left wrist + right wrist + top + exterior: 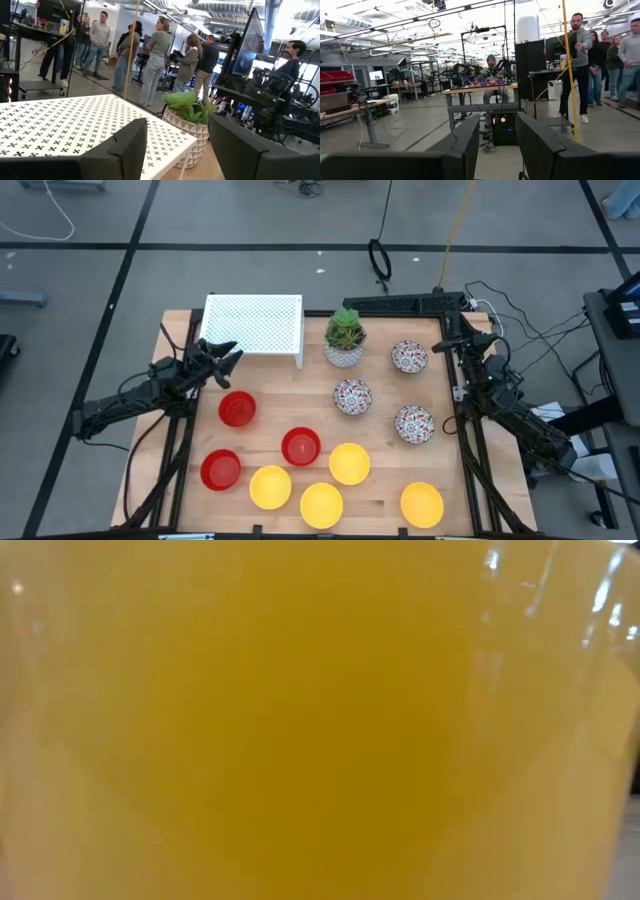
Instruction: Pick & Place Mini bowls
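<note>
Three red mini bowls (237, 409) (301, 446) (220, 469) stand on the wooden table's left half. Several yellow ones (349, 463) sit along the near edge, and one of them (320, 720) fills the low view. Three white floral bowls (352, 396) (409, 357) (414, 423) stand at the right. All of them rest upright on their bases. My left gripper (225, 360) (175, 150) hovers open at the left edge beside the white perforated stand (253, 325). My right gripper (450, 340) (497, 145) hovers open at the far right edge, holding nothing.
A white pot with a green plant (344, 340) (190, 120) stands at the far middle, next to the perforated stand (75, 125). Cables and black gear (410, 302) lie along the far right edge. Several people stand in the room beyond the table.
</note>
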